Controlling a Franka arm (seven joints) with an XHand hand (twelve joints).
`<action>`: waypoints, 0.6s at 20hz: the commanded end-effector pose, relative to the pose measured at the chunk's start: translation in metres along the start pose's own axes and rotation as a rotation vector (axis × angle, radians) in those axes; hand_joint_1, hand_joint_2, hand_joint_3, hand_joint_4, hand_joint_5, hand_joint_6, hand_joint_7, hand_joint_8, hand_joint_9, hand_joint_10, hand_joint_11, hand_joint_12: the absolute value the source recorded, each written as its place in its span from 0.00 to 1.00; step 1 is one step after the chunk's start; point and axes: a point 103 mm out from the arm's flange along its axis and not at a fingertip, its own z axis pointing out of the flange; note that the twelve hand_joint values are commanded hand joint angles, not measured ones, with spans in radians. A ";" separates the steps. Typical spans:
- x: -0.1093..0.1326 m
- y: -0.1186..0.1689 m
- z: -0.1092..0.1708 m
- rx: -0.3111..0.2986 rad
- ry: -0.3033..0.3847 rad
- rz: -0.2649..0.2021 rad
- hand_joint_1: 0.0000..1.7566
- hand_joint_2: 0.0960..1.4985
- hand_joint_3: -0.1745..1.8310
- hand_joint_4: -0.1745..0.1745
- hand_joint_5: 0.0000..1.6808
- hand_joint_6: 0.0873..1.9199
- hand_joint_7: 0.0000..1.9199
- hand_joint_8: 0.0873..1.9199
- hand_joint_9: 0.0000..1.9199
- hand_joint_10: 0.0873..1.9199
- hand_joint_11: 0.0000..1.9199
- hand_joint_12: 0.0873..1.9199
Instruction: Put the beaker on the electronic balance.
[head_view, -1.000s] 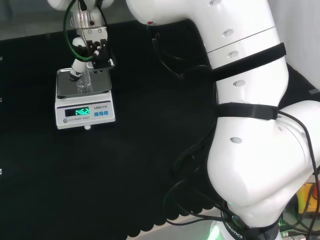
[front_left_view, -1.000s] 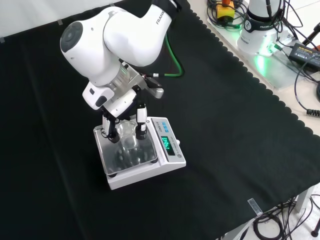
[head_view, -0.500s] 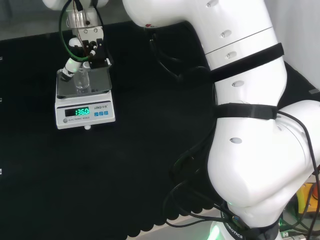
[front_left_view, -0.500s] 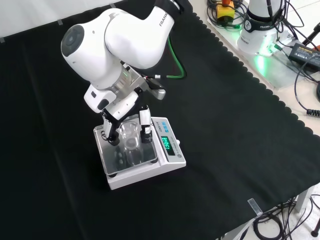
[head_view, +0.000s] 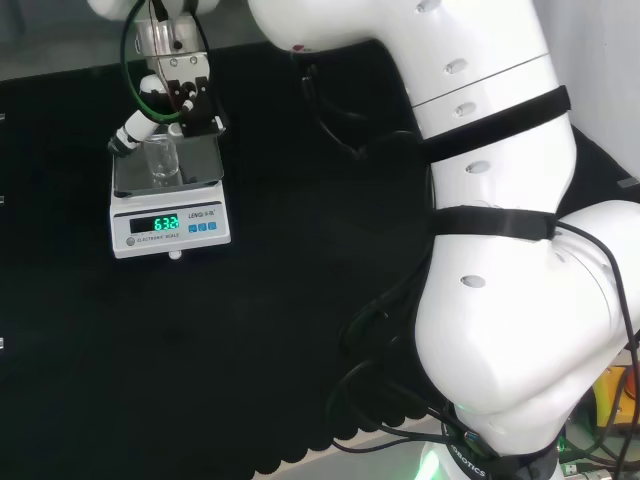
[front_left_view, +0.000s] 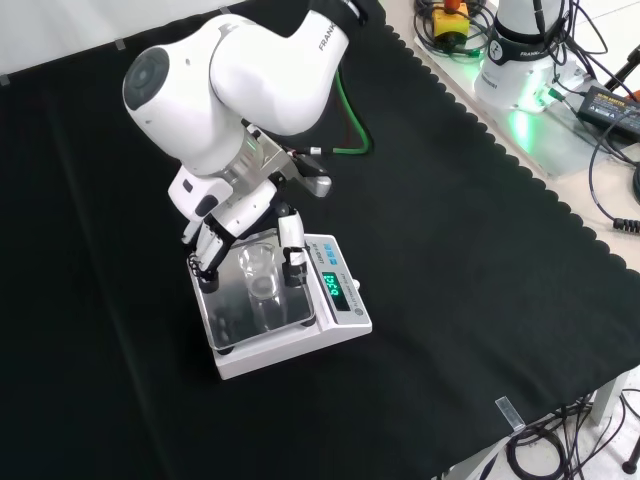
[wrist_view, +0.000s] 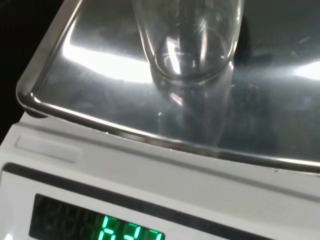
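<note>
Already the beaker (front_left_view: 258, 272) stood upright on the electronic balance (front_left_view: 345, 315); the hand (front_left_view: 245, 225) was spread wide around it, apart. Only a clean upward withdrawal seemed needed.

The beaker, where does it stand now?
In the front view the beaker stands upright on the electronic balance's steel pan, between the robot hand's spread fingers.

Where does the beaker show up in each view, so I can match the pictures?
Head view: the beaker stands upper left, on the electronic balance's steel pan, below the hand.
Front view: left of centre on the pan, between the spread fingers.
Wrist view: close up on the pan, base resting on the steel.
Shared landmark: the balance's green display.
</note>
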 end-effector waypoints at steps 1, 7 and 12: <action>-0.017 -0.023 -0.038 -0.112 0.019 0.005 0.25 0.45 0.21 0.32 0.16 0.18 0.12 0.40 0.23 0.00 0.06 0.78; -0.044 -0.074 -0.066 -0.172 0.006 0.033 0.25 0.47 0.19 0.32 0.18 0.13 0.12 0.39 0.24 0.00 0.10 0.76; -0.068 -0.116 -0.072 -0.186 0.001 0.077 0.26 0.50 0.15 0.32 0.20 0.09 0.13 0.40 0.12 0.39 0.16 0.74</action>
